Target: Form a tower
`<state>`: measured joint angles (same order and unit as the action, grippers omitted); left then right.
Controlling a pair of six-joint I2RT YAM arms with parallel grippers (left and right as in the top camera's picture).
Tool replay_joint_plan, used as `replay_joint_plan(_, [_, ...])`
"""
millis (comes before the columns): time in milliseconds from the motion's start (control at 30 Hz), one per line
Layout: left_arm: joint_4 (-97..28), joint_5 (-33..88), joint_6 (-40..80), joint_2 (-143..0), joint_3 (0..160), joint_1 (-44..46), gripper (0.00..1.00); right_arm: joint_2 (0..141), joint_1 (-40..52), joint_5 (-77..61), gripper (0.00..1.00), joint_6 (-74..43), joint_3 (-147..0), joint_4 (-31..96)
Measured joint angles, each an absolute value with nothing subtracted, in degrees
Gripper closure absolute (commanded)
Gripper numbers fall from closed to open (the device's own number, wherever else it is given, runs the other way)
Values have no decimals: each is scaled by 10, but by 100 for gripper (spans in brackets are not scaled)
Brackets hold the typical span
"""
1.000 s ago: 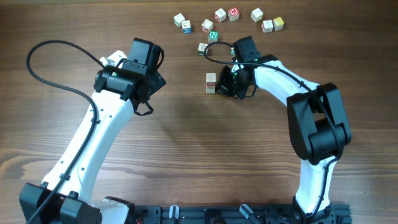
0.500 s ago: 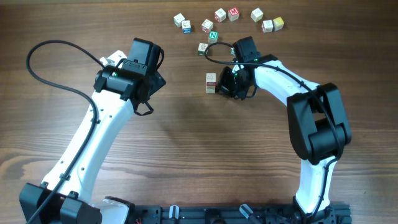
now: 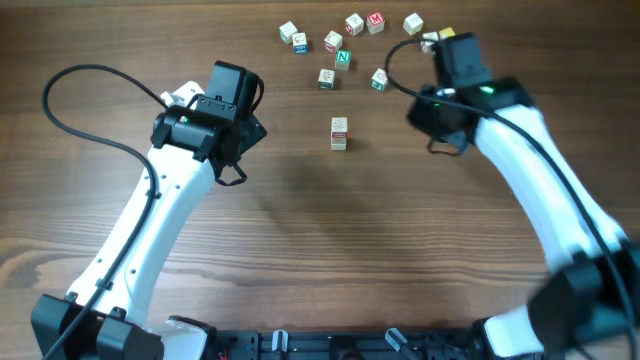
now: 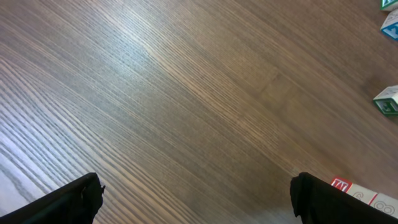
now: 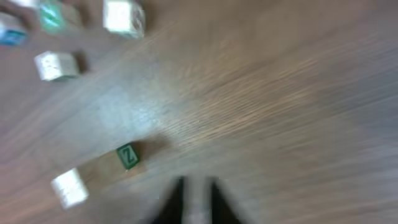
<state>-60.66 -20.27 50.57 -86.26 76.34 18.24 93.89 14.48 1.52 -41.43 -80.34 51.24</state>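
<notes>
The tower (image 3: 339, 133) is a short column of pale cubes standing alone mid-table; its top face is white with a reddish mark. My right gripper (image 3: 437, 130) hovers well to its right, apart from it. In the blurred right wrist view its fingers (image 5: 179, 204) show a narrow gap with nothing between them. My left gripper (image 3: 245, 130) stays left of the tower, jaws wide open and empty over bare wood (image 4: 199, 202). The tower (image 4: 367, 194) peeks out beside the left gripper's right finger.
Several loose alphabet cubes lie scattered along the far edge, among them a green-faced cube (image 3: 343, 58), a red-faced cube (image 3: 375, 20) and a yellow-sided cube (image 3: 447, 37). One cube (image 3: 379, 79) lies close to my right gripper. A green Z cube (image 5: 127, 156) shows below the right wrist.
My right gripper has let go beside the tower and swung away up and to the right, its jaws parting a little. The tower stands free. The left arm has not moved.
</notes>
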Motion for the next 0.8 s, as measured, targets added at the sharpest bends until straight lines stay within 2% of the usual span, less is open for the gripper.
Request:
replay_joint_plan(167, [-607,-203,506,-863,763,182,0,783,145,66,0,-282,-803,547])
replay_joint_plan(400, [-606,-203,506,-863,763,182,0,700,145,136,0,-145,-803,686])
replay_joint_plan(533, [-607,-203,506,-863,763,182,0,667,145,198,1,-124,-803,747])
replay_joint_plan(800, [-607,-202,506,-863,763,182,0,575,143,250,0,-123,-803,709])
